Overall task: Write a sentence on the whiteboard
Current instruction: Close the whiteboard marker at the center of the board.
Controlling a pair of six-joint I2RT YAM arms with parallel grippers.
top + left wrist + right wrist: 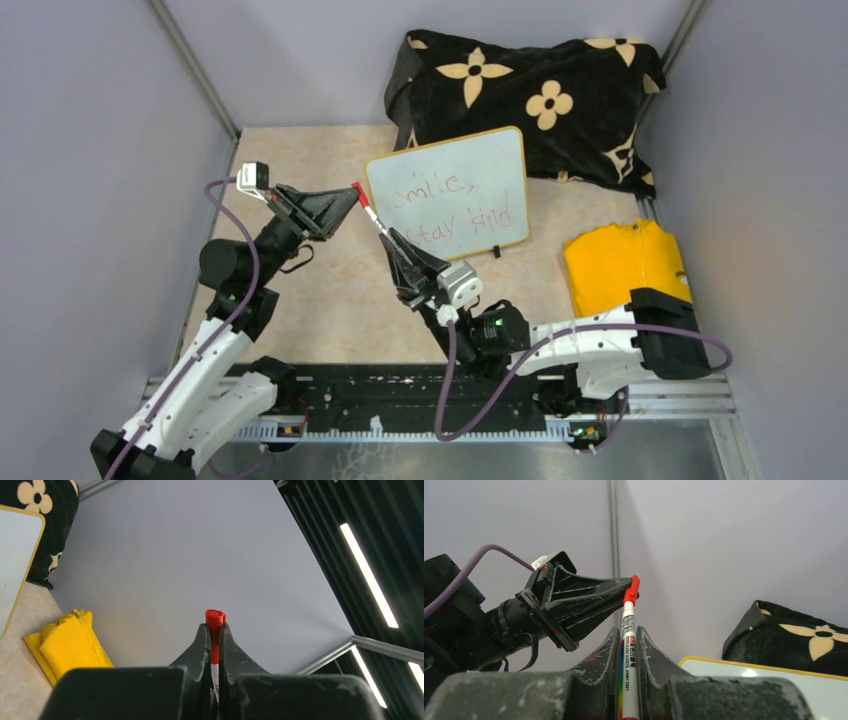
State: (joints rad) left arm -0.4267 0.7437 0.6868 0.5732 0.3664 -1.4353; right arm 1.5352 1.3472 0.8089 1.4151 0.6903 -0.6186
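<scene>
Top external: left end effector (352, 195) on cap (360, 189), right end effector (389, 238) on marker (373, 217).

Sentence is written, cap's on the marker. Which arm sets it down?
Right: the right gripper holds the marker by its barrel; the left gripper only pinches the red cap and would probably release first.

The table (330, 300) carries the whiteboard (480, 160), a flowered black cloth (600, 130) and a yellow cloth (620, 265).

A black cloth (530, 95) with cream flowers lies heaped beyond the right claw (388, 238), by the back wall (300, 60). A folded yellow cloth (625, 262) sits well off to that claw's right on the beige tabletop (330, 290).
</scene>
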